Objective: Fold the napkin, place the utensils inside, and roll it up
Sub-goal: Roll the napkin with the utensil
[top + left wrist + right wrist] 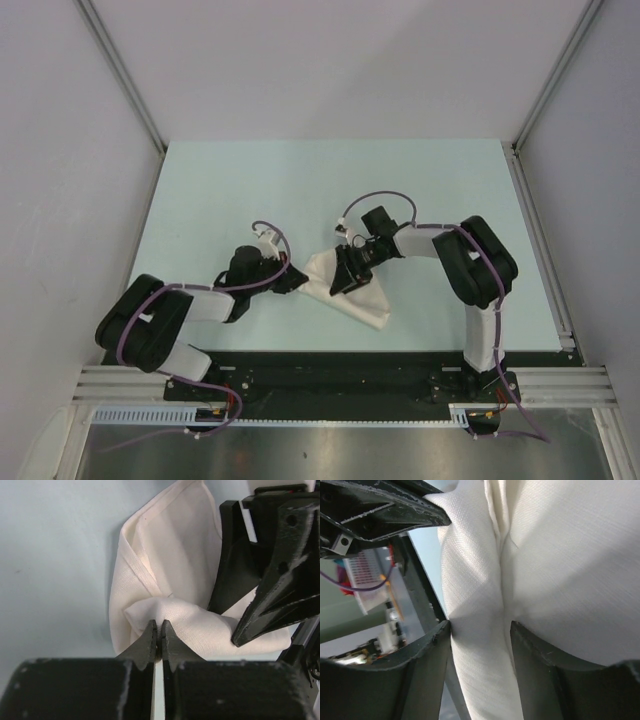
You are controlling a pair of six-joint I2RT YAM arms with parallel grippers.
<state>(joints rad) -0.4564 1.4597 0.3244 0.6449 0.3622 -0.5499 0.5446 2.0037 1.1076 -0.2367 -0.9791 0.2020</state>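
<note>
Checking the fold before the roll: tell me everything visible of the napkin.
The napkin is plain cream woven cloth, folded into a layered wedge on the pale table, creased and bunched. The left gripper is shut on a raised fold; another fold sits between the parted fingers of the right gripper.

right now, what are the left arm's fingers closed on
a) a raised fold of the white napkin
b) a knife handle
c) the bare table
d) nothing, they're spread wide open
a: in the left wrist view the left fingers are shut together, with a bunched-up fold of the napkin caught right at their tips.
</note>
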